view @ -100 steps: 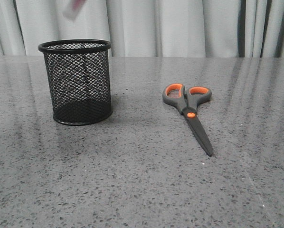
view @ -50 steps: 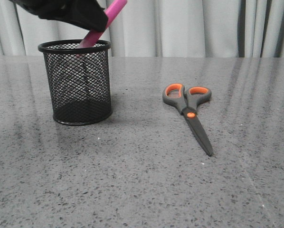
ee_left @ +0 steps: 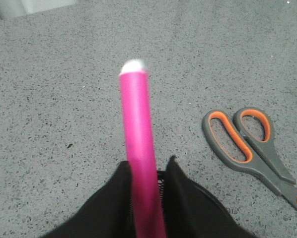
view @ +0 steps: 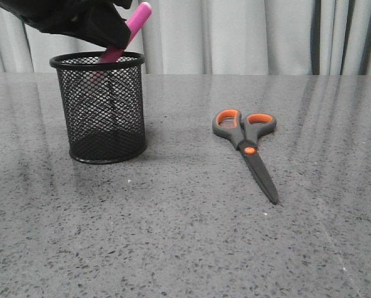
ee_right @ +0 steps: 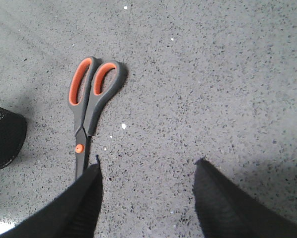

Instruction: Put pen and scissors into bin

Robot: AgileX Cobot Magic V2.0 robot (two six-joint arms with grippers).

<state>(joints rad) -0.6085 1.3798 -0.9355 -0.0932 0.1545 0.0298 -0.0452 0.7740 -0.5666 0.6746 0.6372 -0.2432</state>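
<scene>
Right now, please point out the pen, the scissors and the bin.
pen (ee_left: 137, 148), left wrist view, on the middle of its pink body.
scissors (view: 246, 148), front view, near the orange pivot screw.
bin (view: 102, 112), front view, on its mesh wall.

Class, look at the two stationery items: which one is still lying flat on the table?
The scissors. They lie flat, untouched, while the pen is tilted, gripped by the left gripper over the bin.

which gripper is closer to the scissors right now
Right. The right gripper hangs open just above the table beside the scissors, while the left gripper is over the bin, holding the pen.
</scene>
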